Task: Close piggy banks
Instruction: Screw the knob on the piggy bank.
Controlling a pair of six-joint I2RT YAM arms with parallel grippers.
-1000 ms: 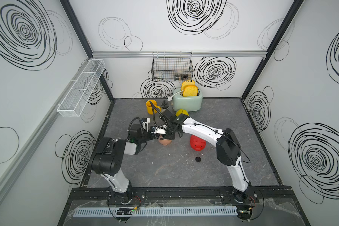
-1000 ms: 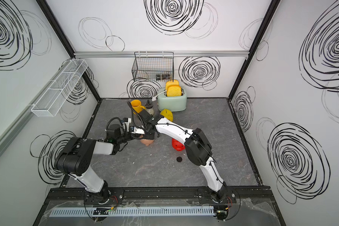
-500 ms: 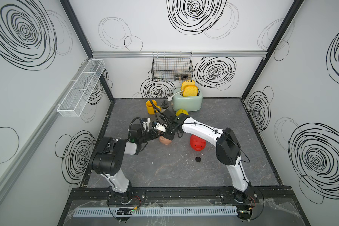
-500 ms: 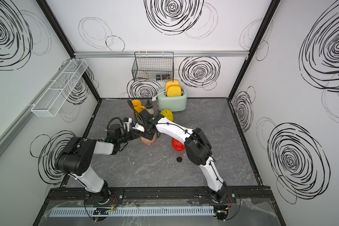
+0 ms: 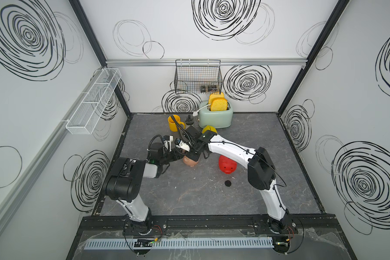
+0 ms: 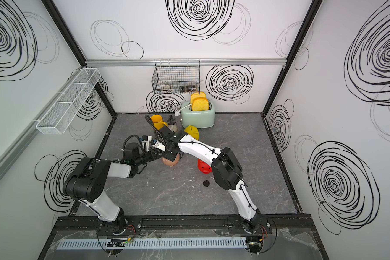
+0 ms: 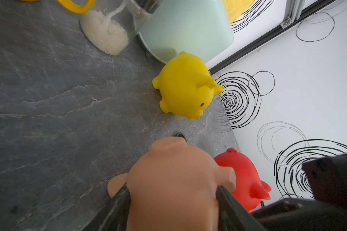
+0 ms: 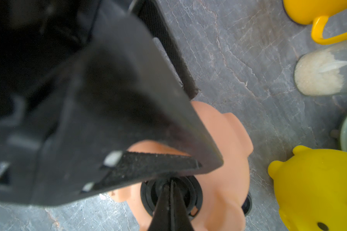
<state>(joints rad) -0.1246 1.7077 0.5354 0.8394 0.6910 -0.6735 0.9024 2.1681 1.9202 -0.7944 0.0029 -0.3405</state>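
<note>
Right wrist view: right gripper (image 8: 171, 188), pinched shut, tips on the black plug (image 8: 192, 192) in the belly of the pink pig (image 8: 232, 160), mid-table, left gripper (image 7: 171, 190) clamping it. I'd keep turning the plug to lock it.

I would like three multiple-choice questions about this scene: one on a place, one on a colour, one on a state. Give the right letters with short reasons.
1. Where does the yellow pig stand relative to the toaster?
A. on top of it
B. beside it
C. inside it

2. What colour is the pig between the left fingers?
A. red
B. yellow
C. pink

3. How are the right fingers?
A. shut, at the plug in that pig's belly
B. wide open
C. out of every view

Answers: 1 B, it stands at the toaster's base; 2 C, the pink pig sits clamped between them; 3 A, their tips meet at the plug.
</note>
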